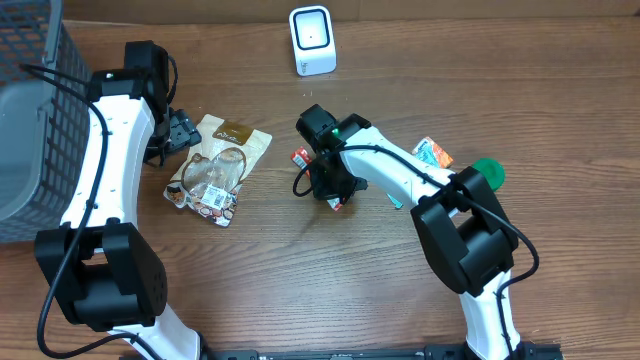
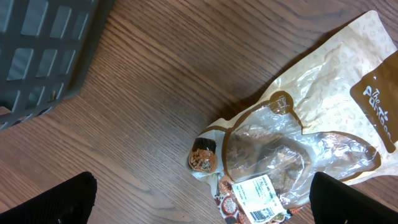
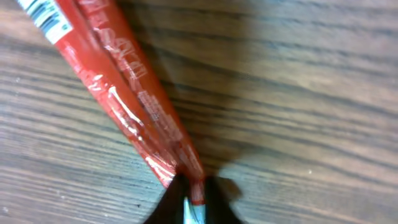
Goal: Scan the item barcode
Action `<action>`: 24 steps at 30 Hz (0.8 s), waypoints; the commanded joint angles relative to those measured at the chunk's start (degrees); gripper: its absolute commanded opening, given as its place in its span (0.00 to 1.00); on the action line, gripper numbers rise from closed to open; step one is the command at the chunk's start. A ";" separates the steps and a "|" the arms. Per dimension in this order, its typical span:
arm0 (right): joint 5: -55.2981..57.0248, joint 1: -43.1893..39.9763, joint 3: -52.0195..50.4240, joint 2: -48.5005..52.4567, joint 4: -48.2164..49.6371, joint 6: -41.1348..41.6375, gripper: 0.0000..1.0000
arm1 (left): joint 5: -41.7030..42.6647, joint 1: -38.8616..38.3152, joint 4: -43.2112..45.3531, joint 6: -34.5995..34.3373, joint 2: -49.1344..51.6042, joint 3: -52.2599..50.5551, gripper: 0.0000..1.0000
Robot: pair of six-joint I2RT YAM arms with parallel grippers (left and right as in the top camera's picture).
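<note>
The red packet, a long thin stick, lies on the wooden counter a little left of the middle of the overhead frame, under the right arm. In the right wrist view it runs from the upper left corner down to the bottom centre. There the right fingers are pinched closed on its lower end. A strip of barcode shows on the packet at the far upper left of that view.

The white scanner stands at the top centre of the overhead frame, well apart from the packet.

The left fingers are spread wide open and hold nothing; their dark tips sit in the bottom left and bottom right corners of the left wrist view. Between and beyond them lies a clear and tan snack bag flat on the counter, with a white barcode label near its lower edge. A grey basket fills the upper left of the overhead frame.

At the right of the overhead frame, beside the right arm, lie a small orange and teal packet and a round green thing.
</note>
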 commanded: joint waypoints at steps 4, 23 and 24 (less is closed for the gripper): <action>1.57 -0.17 0.13 -1.57 -0.26 -0.07 0.04 | -0.57 -0.39 0.07 0.02 -0.46 0.96 1.00; 4.74 0.98 1.68 -19.93 0.48 4.87 0.04 | -0.57 -0.39 0.07 0.02 -0.46 0.96 1.00; 4.52 1.07 1.68 -21.16 0.42 5.20 0.04 | -0.59 -0.39 0.07 0.04 -0.46 0.96 1.00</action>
